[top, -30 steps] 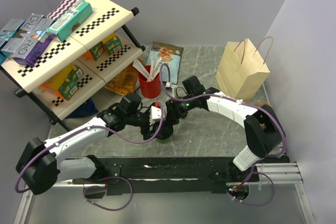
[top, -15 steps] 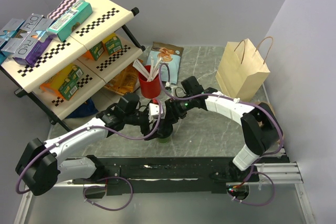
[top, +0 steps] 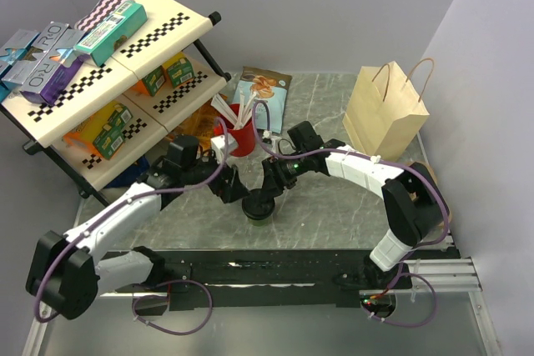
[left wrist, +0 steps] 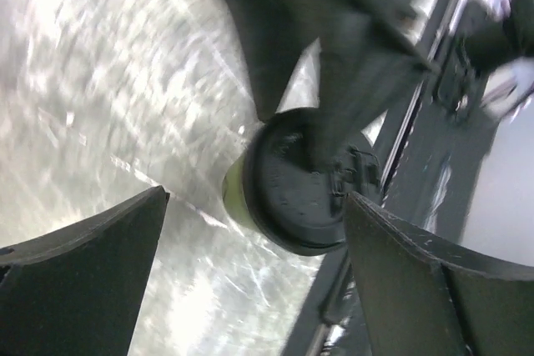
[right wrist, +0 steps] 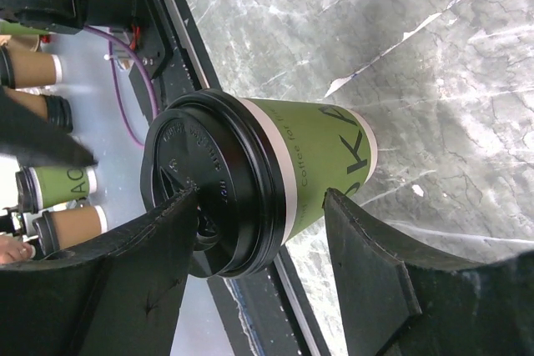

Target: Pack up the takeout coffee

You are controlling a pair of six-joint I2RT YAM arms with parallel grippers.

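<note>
Left wrist view blurred; right claw [top: 265, 198] partly hides takeout coffee [top: 258, 216].

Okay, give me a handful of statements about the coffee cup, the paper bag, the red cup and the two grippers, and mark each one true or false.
1. The green cup has its black lid on. True.
2. The green cup sits inside the paper bag. False: it stands on the table, apart from the bag.
3. The left gripper is open and holds nothing. True.
4. The red cup is empty. False: it holds white stirrers.
5. The right gripper has one finger on each side of the green cup. True.
</note>
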